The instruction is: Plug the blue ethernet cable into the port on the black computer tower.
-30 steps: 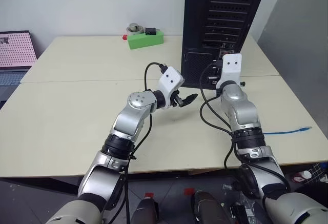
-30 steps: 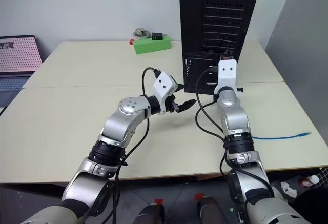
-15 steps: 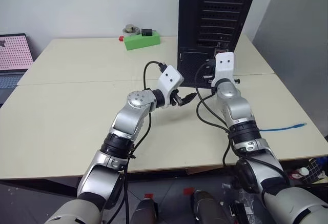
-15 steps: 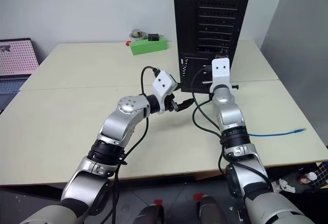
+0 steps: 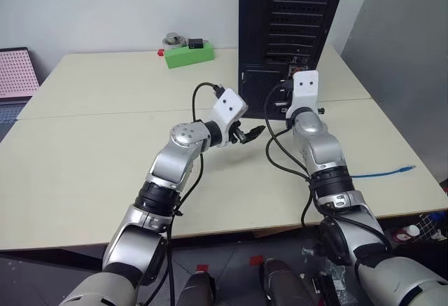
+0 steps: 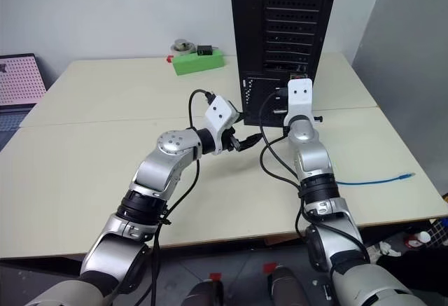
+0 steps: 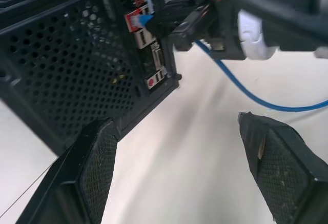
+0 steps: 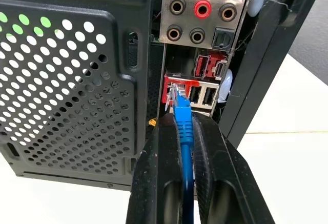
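The black computer tower (image 5: pixel 287 26) stands at the back of the table, rear face toward me. My right gripper (image 8: pixel 182 131) is shut on the blue ethernet cable (image 8: pixel 182 112) just behind its clear plug. The plug tip sits at the mouth of the port (image 8: pixel 171 86), a red-framed socket in the connector cluster; how deep it sits I cannot tell. The left wrist view shows that cable (image 7: pixel 230 83) trailing back from the cluster. Its far end (image 5: pixel 393 172) lies on the table at the right. My left gripper (image 5: pixel 252 132) hovers open and empty just left of the tower's base.
A green box (image 5: pixel 189 54) with a grey metal piece on it stands at the back left. A pink panel (image 5: pixel 14 73) shows at the left edge. Black arm cables (image 5: pixel 274 157) loop beside my right forearm. The tower's mesh grille (image 8: pixel 66 90) is close by the right gripper.
Only the camera has turned a little, sliding the picture leftward. Both arms, the cable and the tower stand as before.
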Robot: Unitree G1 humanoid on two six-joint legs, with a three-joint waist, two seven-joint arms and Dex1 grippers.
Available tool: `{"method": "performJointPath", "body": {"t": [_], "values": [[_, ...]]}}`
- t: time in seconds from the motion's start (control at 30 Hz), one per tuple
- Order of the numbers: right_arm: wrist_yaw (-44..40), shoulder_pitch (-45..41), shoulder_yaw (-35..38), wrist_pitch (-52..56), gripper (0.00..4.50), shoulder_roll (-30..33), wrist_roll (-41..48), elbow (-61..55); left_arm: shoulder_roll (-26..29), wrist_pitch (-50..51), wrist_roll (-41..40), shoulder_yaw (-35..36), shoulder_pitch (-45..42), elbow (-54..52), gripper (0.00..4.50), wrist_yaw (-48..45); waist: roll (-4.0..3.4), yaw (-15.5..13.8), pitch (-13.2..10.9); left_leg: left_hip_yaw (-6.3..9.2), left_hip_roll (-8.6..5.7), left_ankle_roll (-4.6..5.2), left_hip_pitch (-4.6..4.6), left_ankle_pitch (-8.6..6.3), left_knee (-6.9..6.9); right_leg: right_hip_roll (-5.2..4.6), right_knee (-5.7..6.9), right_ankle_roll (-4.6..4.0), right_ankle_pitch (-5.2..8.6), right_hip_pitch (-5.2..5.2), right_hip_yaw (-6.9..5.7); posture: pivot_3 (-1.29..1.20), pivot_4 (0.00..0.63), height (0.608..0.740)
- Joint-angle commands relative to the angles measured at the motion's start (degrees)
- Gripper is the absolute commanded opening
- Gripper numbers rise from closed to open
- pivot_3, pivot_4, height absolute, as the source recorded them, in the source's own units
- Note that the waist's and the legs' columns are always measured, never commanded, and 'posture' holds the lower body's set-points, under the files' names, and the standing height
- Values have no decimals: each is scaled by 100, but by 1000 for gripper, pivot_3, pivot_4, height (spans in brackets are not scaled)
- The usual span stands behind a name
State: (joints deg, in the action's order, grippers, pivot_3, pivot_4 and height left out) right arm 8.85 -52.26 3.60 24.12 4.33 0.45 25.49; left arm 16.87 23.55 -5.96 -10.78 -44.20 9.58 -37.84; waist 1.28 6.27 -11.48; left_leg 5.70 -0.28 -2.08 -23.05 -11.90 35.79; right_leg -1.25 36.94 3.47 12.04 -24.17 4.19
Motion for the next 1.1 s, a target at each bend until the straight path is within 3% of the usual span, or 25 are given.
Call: {"method": "performJointPath", "body": {"t": [0.03,0.37,0.8,1.1], "values": [[-80,-154,152,129,1,33,160,-962,91,4,-36,204,-50,-94,3844,48,-1,0,-2,-1,0,0,-1,0,-4,0,0,1,0,-3,0,0,150,740],[-221,206,85,650,1,63,207,-1802,179,12,6,298,17,-98,3844,125,-6,-23,-5,0,1,-4,-90,2,-36,0,4,19,-12,-114,-1,0,150,740],[-205,1494,-216,1650,1,49,-11,-3948,564,199,-500,859,163,-435,3844,-143,-5,-168,-4,4,1,-28,-84,17,-60,-3,-3,18,-10,-111,-8,0,150,740],[-897,2547,-84,2244,1,424,375,-5483,314,443,-338,395,230,-969,3844,30,-3,-195,-3,13,-1,-51,-80,30,-58,-4,-1,20,-11,-100,-11,0,150,740]]}}
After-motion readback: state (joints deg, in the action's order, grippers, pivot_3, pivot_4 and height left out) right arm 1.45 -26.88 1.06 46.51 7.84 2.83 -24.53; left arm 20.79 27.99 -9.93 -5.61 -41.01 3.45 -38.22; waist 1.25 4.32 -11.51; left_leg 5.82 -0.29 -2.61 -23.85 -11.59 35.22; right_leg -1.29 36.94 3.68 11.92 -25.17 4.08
